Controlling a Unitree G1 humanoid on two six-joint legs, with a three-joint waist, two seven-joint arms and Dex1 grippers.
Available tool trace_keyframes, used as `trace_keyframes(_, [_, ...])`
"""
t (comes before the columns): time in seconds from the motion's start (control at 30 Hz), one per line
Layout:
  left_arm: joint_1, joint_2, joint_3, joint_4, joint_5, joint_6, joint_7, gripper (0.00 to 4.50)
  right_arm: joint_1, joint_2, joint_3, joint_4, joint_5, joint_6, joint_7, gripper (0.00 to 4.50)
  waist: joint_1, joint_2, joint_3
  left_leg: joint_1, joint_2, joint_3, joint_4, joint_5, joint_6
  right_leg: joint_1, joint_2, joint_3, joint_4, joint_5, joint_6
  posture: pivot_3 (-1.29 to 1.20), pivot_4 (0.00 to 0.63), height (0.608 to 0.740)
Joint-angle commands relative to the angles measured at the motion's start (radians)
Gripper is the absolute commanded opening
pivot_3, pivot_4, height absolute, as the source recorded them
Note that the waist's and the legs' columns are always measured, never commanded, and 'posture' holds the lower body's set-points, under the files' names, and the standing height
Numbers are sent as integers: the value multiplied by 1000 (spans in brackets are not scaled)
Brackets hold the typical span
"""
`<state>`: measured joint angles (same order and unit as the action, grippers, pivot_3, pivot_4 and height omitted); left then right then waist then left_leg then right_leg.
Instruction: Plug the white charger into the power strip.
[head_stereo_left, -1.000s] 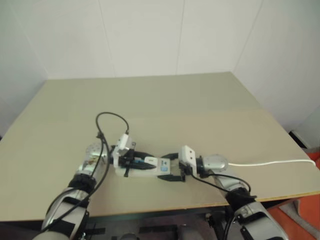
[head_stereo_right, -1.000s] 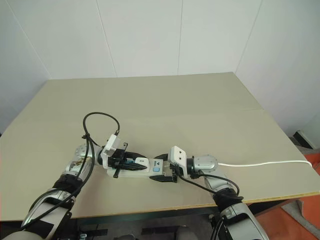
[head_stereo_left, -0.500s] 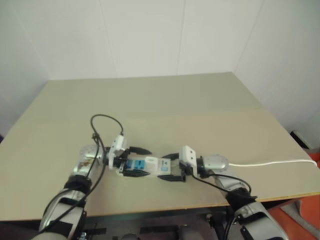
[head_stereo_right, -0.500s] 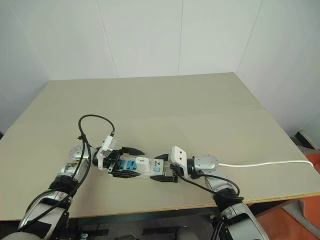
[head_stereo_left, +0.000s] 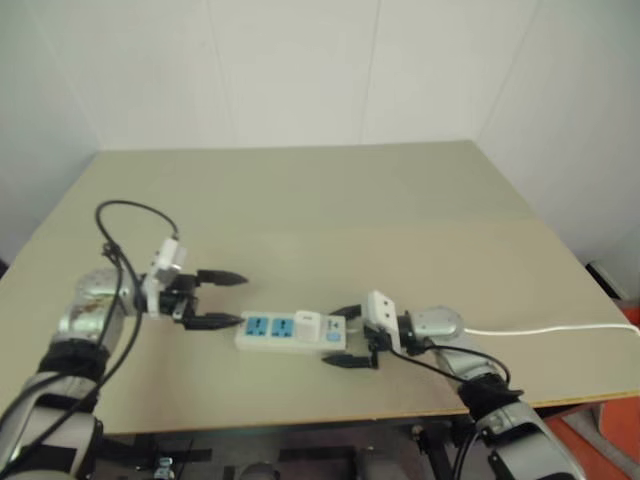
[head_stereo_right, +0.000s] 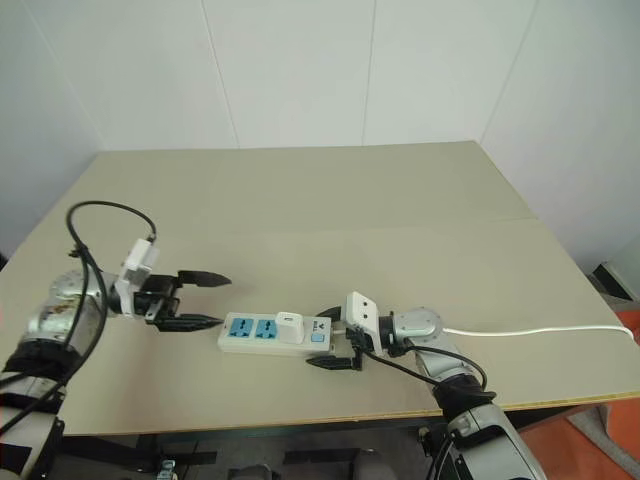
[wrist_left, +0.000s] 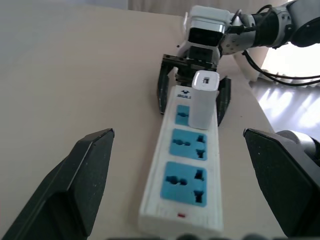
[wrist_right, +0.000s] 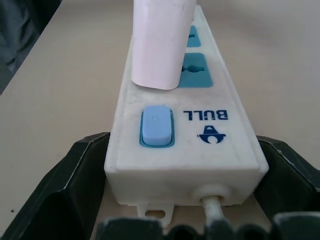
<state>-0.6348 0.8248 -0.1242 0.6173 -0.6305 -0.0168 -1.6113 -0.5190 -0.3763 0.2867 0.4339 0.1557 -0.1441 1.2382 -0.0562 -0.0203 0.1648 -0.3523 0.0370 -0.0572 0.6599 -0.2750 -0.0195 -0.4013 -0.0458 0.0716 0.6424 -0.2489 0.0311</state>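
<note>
The white charger (head_stereo_right: 290, 325) stands upright in the socket of the power strip (head_stereo_right: 250, 331) nearest the blue switch (wrist_right: 157, 127). The strip lies flat on the table. My left gripper (head_stereo_right: 222, 300) hovers open and empty, off the strip's free end. My right gripper (head_stereo_right: 322, 338) is open at the cord end, one finger on each side of the strip with a small gap. From the left wrist the charger (wrist_left: 205, 97) rises from the strip (wrist_left: 187, 185), with two blue sockets bare in front of it.
The strip's thin white cord (head_stereo_right: 540, 330) runs off to the table's right edge. The beige table (head_stereo_right: 350, 220) stretches back to white walls. Its front edge lies close below both arms.
My left gripper opened, let go of the charger and drew back left and up. The charger stayed in the strip. My right gripper's fingers spread a little wider.
</note>
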Motion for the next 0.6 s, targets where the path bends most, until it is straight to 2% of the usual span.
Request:
trace_keyframes(0.03, [-19, -5, 69, 19, -11, 7, -3, 4500, 5, -34, -26, -45, 16, 32, 17, 4444, 5, 0, 1, -2, 0, 0, 0, 0, 0, -2, 0, 0, 0, 0, 0, 0, 150, 740])
trace_keyframes(0.2, [4, -8, 102, -21, -2, 14, -3, 4500, 35, -119, -66, -169, 63, 68, 49, 4444, 16, 0, 4, -4, 0, 0, 0, 0, 0, -4, 0, -1, 0, 1, -1, 0, 150, 740])
trace_keyframes(0.4, [22, 8, 131, -20, 29, -14, -3, 4500, 81, -319, -167, -380, 149, 144, 119, 4444, 14, 0, 7, -5, 0, 0, 0, 0, 0, -5, 0, -1, 0, 0, -1, 0, 150, 740])
trace_keyframes(0.6, [113, 54, 138, -87, 46, -36, -3, 4500, 178, -534, -339, -516, 245, 179, 182, 4444, 12, 0, 9, -5, 0, 1, 0, 0, 0, -4, -1, 0, -1, 0, 0, 0, 150, 740])
